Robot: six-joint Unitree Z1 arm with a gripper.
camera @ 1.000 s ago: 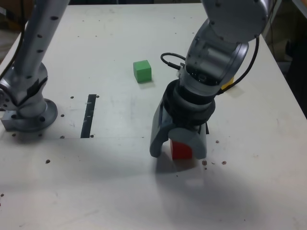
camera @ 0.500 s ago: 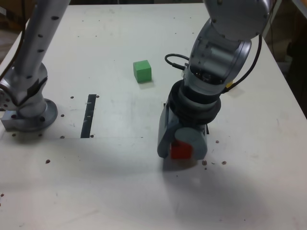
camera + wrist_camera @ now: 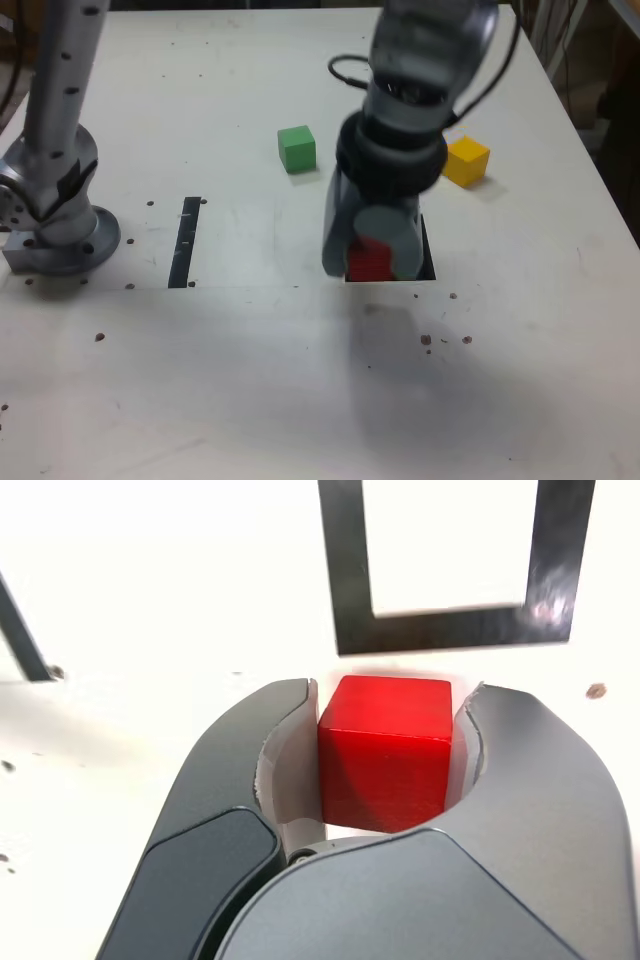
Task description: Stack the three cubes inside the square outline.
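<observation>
Claw (image 3: 385,745) pinching red cube (image 3: 385,755) btwn jaws — square outline (image 3: 450,570) just beyond.

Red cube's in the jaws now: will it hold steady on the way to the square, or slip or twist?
Red cube looks rigid, with flat faces clamped by the gripper, so probably steady. Its matte surface suggests little slip. Set flat in the square outline, it shouldn't roll.

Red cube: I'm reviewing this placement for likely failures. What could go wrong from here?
1. The claw clamps the red cube short of the square outline; releasing early might land it on the black border.
2. Green cube and yellow cube lie apart on the table; an off-centre base could make the stack lean.
</observation>
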